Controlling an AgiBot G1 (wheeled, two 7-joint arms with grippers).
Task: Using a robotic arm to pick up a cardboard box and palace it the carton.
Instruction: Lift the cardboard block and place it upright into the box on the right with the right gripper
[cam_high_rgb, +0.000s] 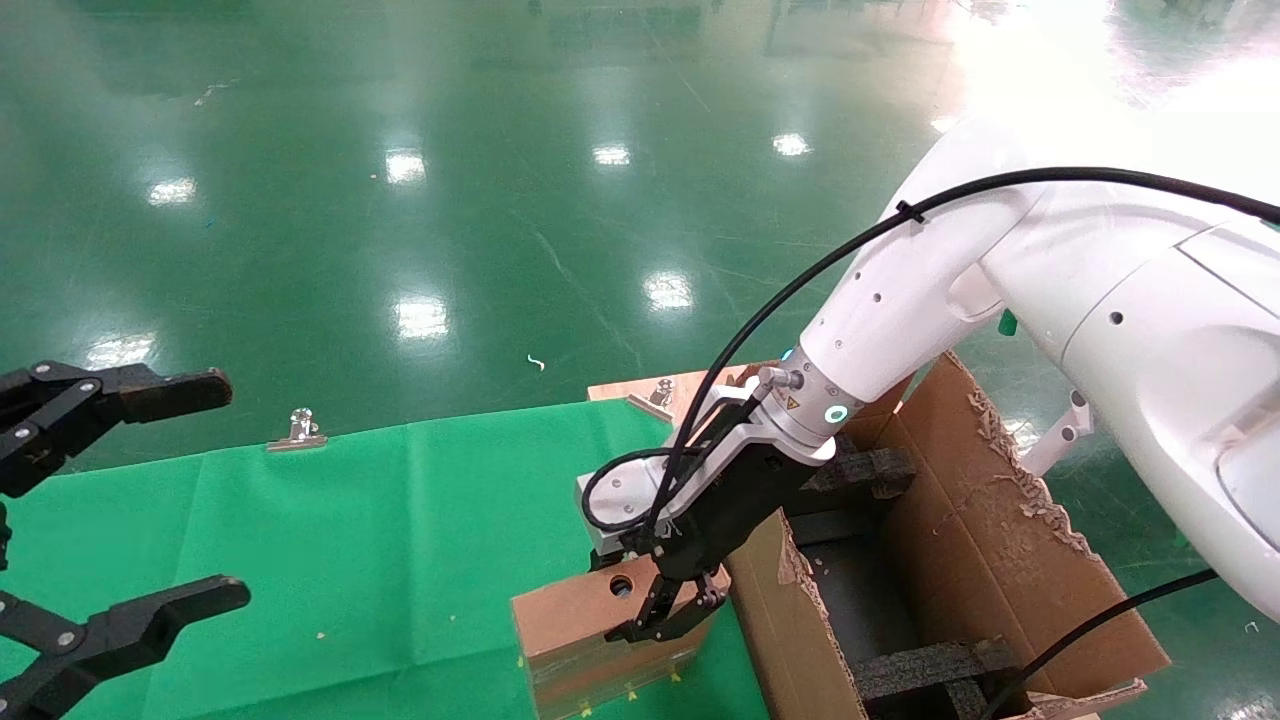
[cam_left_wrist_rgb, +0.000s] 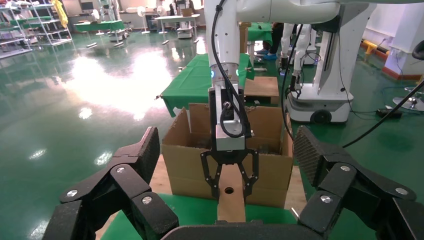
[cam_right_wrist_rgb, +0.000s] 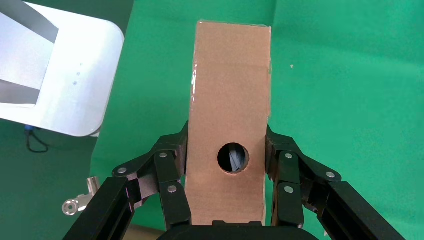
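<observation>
From the head camera, the right tool (cam_high_rgb: 668, 612) clamps the brown cardboard box (cam_high_rgb: 590, 640) on the green tabletop (cam_high_rgb: 380, 540), beside the ragged carton (cam_high_rgb: 960, 540); the left tool (cam_high_rgb: 120, 500) gapes wide. The right wrist shows a round hole in the box's narrow face (cam_right_wrist_rgb: 233, 158).

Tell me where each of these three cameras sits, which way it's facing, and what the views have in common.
Head view: on the robot's head, looking forward and down at the green cloth, the carton and both arms.
Left wrist view: on the parked left arm, looking between the open left gripper across at the carton and white arm.
Right wrist view: on the working arm, looking down the right gripper.
Shared: all show the right gripper closed on the cardboard box.
</observation>
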